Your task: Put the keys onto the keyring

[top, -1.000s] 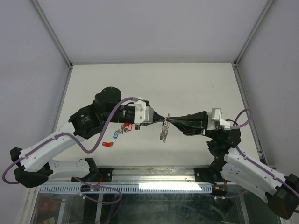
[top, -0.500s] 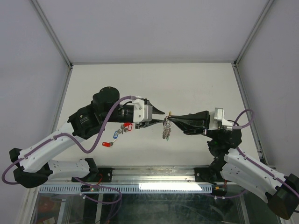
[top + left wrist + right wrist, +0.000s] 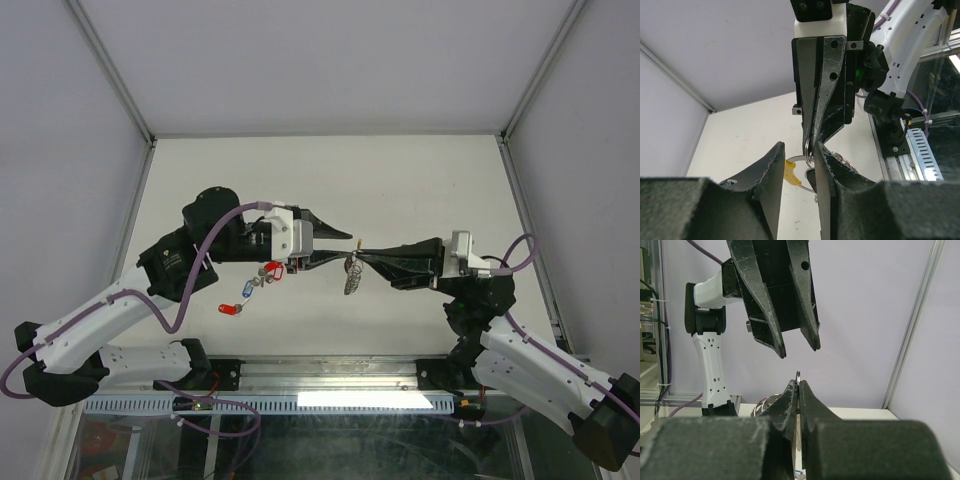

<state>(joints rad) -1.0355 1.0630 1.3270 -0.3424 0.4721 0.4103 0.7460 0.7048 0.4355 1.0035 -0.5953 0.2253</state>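
My right gripper is shut on the keyring, a thin silver ring held edge-on with its rim poking above the fingertips. A bunch of keys hangs below it, one with a yellow tag. My left gripper stands open just left of the right fingertips, nothing between its fingers. In the left wrist view the keyring sits near my right-hand pad. Loose keys lie on the table under the left wrist: a red-tagged one, a blue one, another red.
The white table is walled by pale panels with metal frame posts. A metal rail runs along the near edge between the arm bases. Purple cables loop along both arms.
My left gripper has opened and risen a little, still beside the right fingertips. The right gripper has kept its hold on the ring and barely moved.
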